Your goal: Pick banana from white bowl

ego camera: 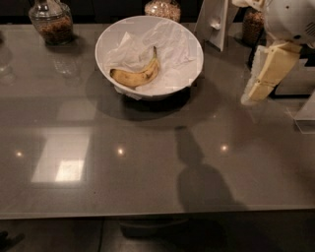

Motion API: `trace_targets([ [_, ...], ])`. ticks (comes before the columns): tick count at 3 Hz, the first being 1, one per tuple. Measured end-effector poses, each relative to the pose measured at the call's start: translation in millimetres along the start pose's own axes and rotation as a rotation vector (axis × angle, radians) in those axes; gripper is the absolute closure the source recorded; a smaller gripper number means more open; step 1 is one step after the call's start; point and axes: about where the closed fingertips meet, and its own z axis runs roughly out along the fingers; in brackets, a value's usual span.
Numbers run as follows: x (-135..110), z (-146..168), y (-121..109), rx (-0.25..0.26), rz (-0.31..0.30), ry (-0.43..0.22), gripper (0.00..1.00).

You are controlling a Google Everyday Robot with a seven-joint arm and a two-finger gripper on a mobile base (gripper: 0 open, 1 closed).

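The banana is yellow with brown spots and lies curved on crumpled white paper inside the white bowl, which stands on the grey table at the back centre. My gripper is cream-coloured and hangs above the table at the right, pointing down and to the left. It is well to the right of the bowl, apart from it, and holds nothing that I can see.
Glass jars of brown granola stand at the back left, behind the bowl and at the back right. A white upright stand is right of the bowl. A dark holder sits at the right edge. The table's front edge runs along the bottom.
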Motion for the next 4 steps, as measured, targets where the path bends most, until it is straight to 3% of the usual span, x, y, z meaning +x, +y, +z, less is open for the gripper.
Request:
trace_targets([
  [1, -42, 10, -32, 0.017, -0.185, -0.165, 0.0],
  [2, -45, 4, -38, 0.043, -0.266, -0.171, 0.0],
  [3, -45, 4, -38, 0.043, -0.267, -0.171, 0.0],
  [4, -46, 17, -47, 0.095, -0.385, -0.122, 0.0],
])
